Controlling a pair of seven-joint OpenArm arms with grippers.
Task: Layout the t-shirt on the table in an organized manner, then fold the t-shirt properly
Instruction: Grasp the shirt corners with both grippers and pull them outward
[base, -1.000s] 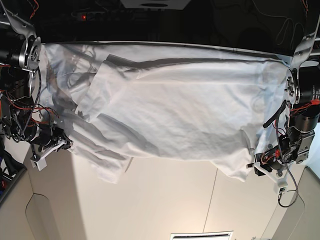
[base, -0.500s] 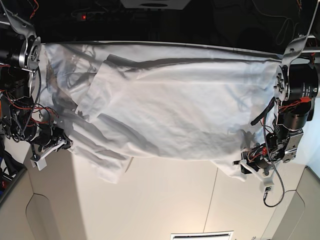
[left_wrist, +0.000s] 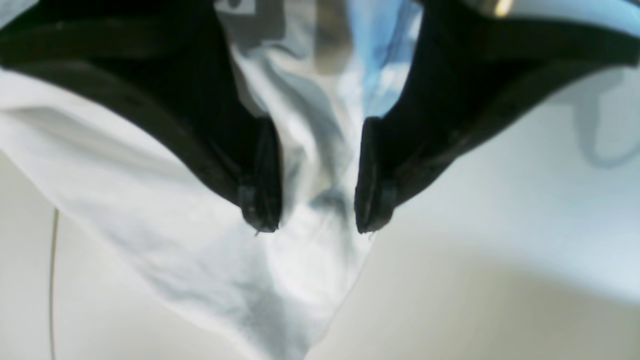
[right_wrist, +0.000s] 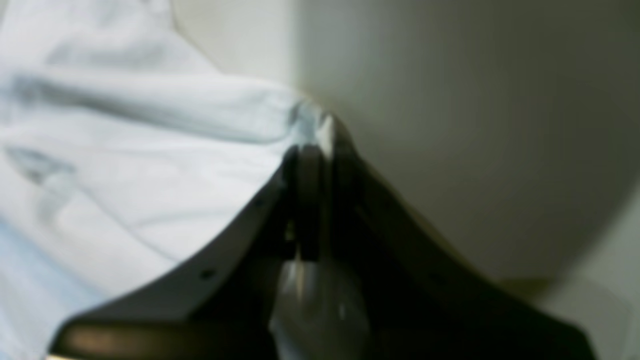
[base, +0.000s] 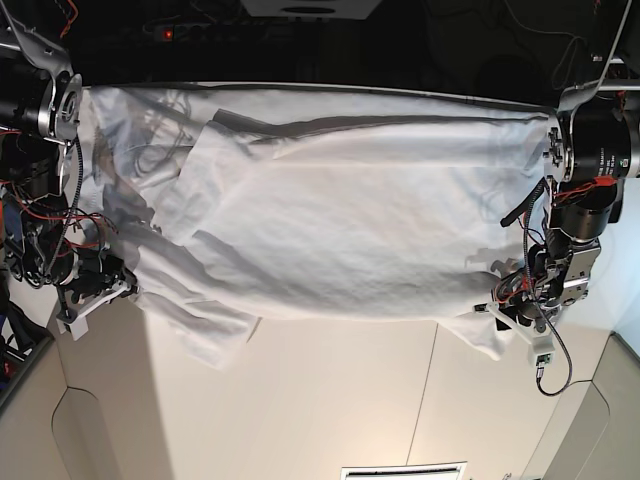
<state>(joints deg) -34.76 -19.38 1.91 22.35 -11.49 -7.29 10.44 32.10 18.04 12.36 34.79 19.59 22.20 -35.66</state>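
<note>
Right hand (right_wrist: 320, 145) pinching t-shirt (right_wrist: 130, 165) edge — wrist-only detail

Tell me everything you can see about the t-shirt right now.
The t-shirt is plain white, thin and wrinkled, with grey folds. It lies spread wide across the far part of the table, one sleeve drooping toward the near side. The right gripper pinches its edge shut. The left gripper sits open over a bunched corner.

A white slatted vent panel (base: 403, 470) is seen low in the base view, between both tools.
</note>
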